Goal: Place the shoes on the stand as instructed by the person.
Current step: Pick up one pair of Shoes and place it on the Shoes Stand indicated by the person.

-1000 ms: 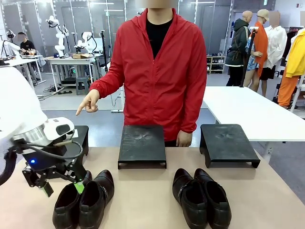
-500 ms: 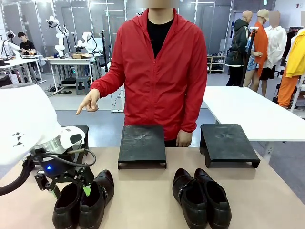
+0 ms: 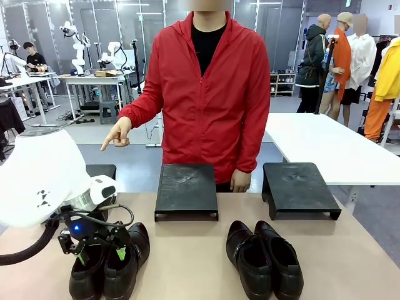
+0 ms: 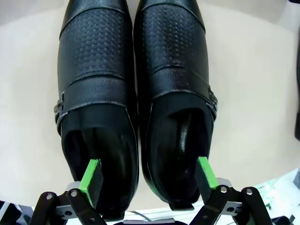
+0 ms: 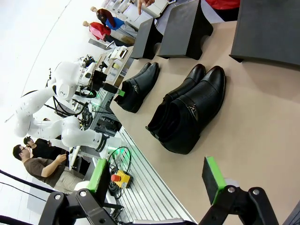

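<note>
Two pairs of glossy black shoes lie on the tan table: the left pair (image 3: 111,262) (image 4: 136,93) (image 5: 137,86) and the right pair (image 3: 265,257) (image 5: 187,115). My left gripper (image 3: 101,253) (image 4: 149,177) is open and low over the left pair's heels. One green pad (image 4: 91,182) dips into one shoe's opening, the other pad (image 4: 206,171) stands at the second shoe's opening. My right gripper (image 5: 157,177) is open and holds nothing, well short of the right pair. The person (image 3: 209,94) in red points a hand (image 3: 117,134) down toward the left stand (image 3: 103,170).
A middle stand (image 3: 186,190) (image 5: 183,28) and a right stand (image 3: 299,187) (image 5: 269,28) sit along the far edge, both bare. The left stand is partly hidden by my left arm (image 3: 37,178). A white table (image 3: 325,147) stands behind at the right.
My left gripper has moved right and down, from beside the left pair to directly over its heels, staying open. The person's pointing hand and the shoes have not moved.
</note>
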You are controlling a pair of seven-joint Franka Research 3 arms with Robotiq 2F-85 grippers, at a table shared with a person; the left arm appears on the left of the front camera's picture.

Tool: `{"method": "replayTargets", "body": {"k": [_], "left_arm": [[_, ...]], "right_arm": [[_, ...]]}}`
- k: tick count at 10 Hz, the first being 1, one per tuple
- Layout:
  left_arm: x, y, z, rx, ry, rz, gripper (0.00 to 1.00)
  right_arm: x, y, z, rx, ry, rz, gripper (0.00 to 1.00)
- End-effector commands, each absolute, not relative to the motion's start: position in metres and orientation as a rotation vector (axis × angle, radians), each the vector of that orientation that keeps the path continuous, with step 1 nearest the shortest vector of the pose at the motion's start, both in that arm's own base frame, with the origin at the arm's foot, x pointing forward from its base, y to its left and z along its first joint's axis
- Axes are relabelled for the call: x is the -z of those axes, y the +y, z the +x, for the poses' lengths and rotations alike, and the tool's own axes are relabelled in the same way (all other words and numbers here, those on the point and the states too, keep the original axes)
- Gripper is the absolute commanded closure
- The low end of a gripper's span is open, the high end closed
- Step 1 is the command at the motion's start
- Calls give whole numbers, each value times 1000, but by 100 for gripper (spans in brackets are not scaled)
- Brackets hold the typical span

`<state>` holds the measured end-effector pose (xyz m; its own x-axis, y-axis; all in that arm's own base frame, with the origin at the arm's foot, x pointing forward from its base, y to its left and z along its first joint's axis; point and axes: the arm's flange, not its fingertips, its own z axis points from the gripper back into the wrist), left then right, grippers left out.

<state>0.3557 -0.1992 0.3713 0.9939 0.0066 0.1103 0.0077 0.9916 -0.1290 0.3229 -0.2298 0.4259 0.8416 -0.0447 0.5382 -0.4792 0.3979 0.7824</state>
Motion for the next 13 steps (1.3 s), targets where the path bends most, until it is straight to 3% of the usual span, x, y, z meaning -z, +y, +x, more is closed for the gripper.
{"method": "replayTargets", "body": {"k": [1,3,4,6,7,8,9,10,13], "left_arm": [[-345,-191,336,-20,-152,-100,0],[-339,-189,336,-17,-133,-101,0],[-335,-188,337,-9,-124,-91,22],[-332,-189,336,5,-119,-76,82],[-330,-189,335,9,-114,-73,100],[-330,-189,335,11,-111,-72,100],[-331,-189,335,12,-113,-72,87],[-333,-190,336,12,-117,-73,97],[-345,-188,340,1,-140,-72,100]], "right_arm": [[-428,-230,324,-296,-543,1151,0],[-428,-230,324,-296,-543,1151,0],[-428,-230,324,-296,-543,1151,0],[-428,-230,324,-296,-543,1151,0],[-428,-230,324,-296,-543,1151,0],[-428,-230,324,-296,-543,1151,0],[-428,-230,324,-296,-543,1151,0],[-428,-230,324,-296,-543,1151,0],[-428,-230,324,-296,-543,1151,0]]}}
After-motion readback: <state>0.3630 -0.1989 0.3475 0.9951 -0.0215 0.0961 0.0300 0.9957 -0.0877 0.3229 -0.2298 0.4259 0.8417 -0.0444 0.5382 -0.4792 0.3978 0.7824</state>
